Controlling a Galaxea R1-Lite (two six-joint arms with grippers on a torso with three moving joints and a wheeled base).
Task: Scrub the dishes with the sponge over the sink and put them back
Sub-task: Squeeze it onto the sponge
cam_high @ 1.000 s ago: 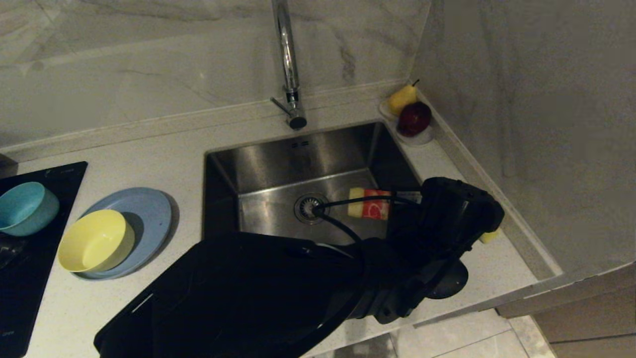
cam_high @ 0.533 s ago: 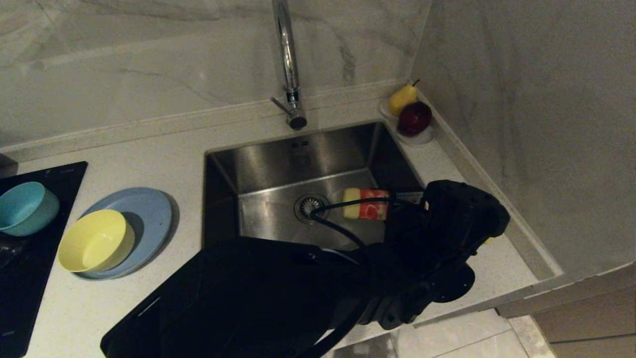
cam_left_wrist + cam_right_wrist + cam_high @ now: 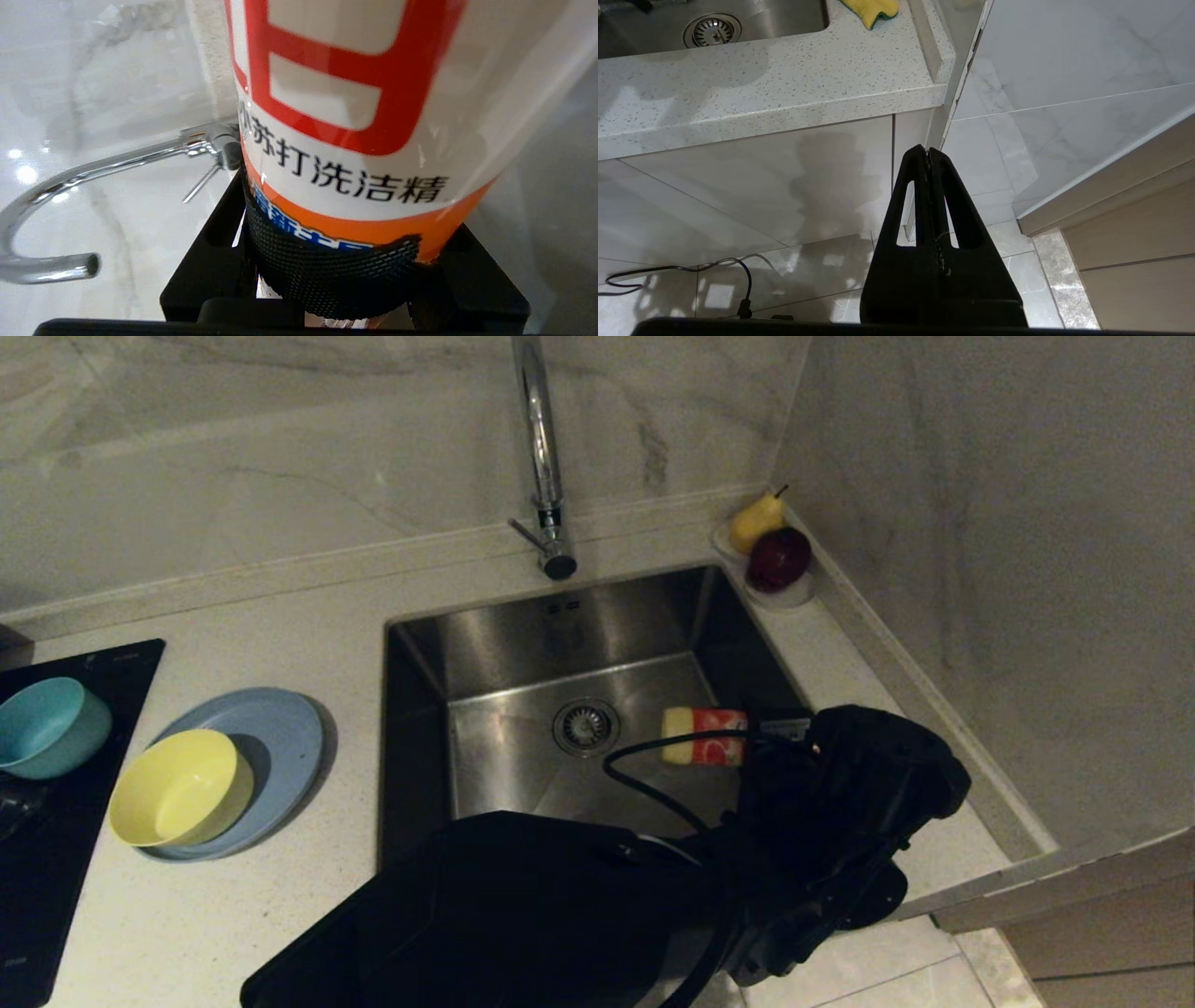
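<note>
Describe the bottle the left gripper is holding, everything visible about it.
The detergent bottle is a rounded plastic-looking container with a pale yellow body and a white label bearing big red shapes, black Chinese characters and an orange and blue band. The left gripper has its jaws shut on it, black textured pads pressed against the label. In the head view the bottle lies roughly level above the sink, right of the drain. Its cap cannot be seen.
</note>
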